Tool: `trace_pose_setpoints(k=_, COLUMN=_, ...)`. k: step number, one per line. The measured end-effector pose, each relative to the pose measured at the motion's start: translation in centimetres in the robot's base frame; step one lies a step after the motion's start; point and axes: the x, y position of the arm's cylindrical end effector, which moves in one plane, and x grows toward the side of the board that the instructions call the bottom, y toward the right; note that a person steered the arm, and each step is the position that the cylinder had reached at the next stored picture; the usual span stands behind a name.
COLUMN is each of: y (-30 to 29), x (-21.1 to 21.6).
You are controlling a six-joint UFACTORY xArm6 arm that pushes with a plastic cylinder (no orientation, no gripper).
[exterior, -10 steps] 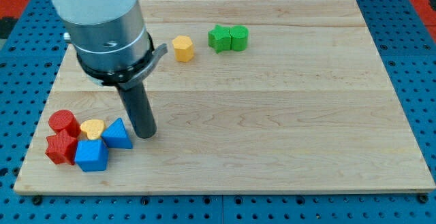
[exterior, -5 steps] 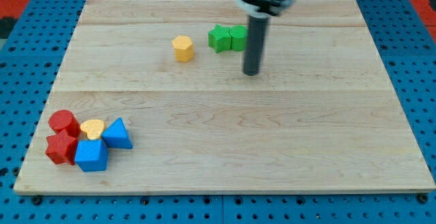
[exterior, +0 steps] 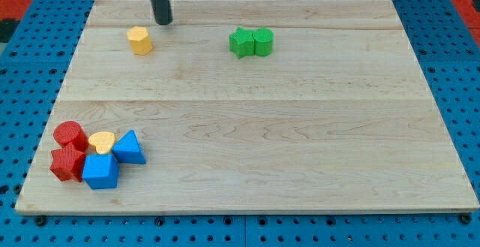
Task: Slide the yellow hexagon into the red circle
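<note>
One rod, no pincer: my tip (exterior: 163, 22) stands just beside the yellow hexagon (exterior: 139, 40) (seemingly apart).

Lighting bright, even, diffuse overhead; no glare on pale wooden board (exterior: 300, 127). Shadows soft, short, e.g. under blue cube block (exterior: 100, 171) and pair of green blocks (exterior: 251, 43). Focus sharp across frame, no motion blur on dark rod, my tip (exterior: 163, 22). No visible edge distortion.
</note>
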Motion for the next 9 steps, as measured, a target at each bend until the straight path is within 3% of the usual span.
trace_pose_setpoints(k=1, y=-4.8, x=8.2)
trace_pose_setpoints(k=2, y=-5.9, x=10.3)
trace_pose_setpoints(k=3, y=-4.1, x=6.2)
trace_pose_setpoints(k=4, y=-0.1, x=7.8)
trace_pose_setpoints(k=6, y=-6.1, x=16.6)
trace_pose_setpoints(k=8, y=-5.4, x=15.6)
trace_pose_setpoints(k=9, y=-5.9, x=18.8)
